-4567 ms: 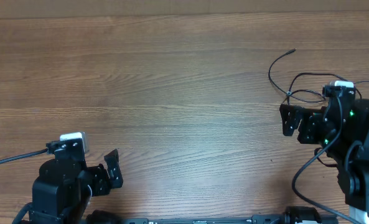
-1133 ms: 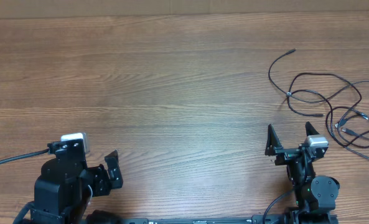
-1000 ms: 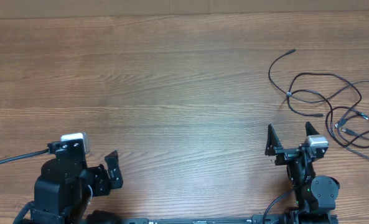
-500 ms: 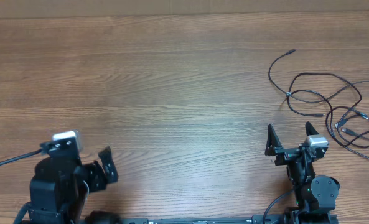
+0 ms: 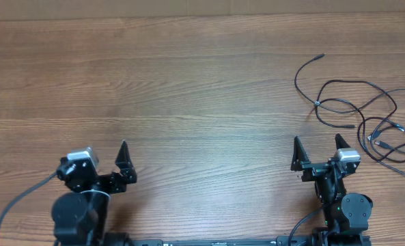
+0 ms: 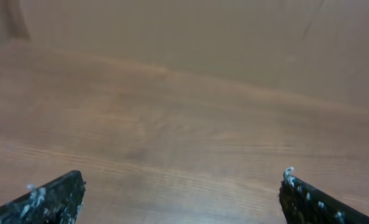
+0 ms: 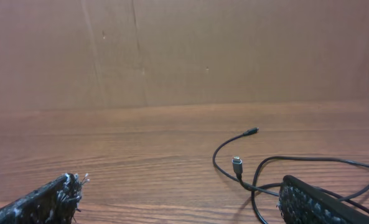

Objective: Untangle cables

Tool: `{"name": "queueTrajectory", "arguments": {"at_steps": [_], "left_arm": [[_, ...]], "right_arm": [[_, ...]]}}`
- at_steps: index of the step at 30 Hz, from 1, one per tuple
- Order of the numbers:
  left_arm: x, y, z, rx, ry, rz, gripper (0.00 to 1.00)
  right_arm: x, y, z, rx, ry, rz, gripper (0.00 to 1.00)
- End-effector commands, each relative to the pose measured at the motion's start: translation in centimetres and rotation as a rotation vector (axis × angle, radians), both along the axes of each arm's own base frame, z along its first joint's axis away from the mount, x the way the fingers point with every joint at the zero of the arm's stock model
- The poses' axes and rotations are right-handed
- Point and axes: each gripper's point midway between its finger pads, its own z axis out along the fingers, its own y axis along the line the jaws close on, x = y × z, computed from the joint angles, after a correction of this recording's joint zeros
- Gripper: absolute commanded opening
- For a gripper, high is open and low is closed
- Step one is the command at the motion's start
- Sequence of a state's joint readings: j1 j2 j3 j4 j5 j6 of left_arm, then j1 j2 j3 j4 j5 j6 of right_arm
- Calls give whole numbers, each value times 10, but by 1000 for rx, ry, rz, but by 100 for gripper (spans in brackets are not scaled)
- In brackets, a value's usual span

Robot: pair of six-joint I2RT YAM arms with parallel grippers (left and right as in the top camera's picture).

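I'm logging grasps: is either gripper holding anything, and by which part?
Nothing is held. The left gripper and right gripper both stand open and empty; the thin black cables lie loose on the brown wooden table, apart from both.

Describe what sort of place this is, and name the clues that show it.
Probably a robotics lab workbench. Two robot arms, the left hand and right hand both open, sit at a wooden table. Thin black cables lie loose on it, and a plain brown board stands behind.
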State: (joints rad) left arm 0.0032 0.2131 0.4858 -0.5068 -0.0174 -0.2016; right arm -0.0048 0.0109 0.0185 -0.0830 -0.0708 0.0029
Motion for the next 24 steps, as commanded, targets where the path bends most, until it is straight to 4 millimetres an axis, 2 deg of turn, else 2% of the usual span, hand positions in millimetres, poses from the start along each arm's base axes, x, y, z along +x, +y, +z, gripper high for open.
{"name": "queueTrajectory", "arguments": {"at_steps": [1,8,16,21,24], "left_arm": [[3,-7,-12,12,-69,-46,100],[11,-6,-4,28,-299,-44,100],[18,-7,0,126,-468,-43,99],[22,-11,-17,209,-416,-71,100],[25,-12,-39,210,-328,-90,99]], "right_arm": [[0,0,-3,-4,-1,-1,100],[0,0,-3,-4,-1,-1,100],[0,0,-3,-4,-1,-1,100],[0,0,-3,-4,0,-1,100],[0,0,-3,-4,0,-1,100]]}}
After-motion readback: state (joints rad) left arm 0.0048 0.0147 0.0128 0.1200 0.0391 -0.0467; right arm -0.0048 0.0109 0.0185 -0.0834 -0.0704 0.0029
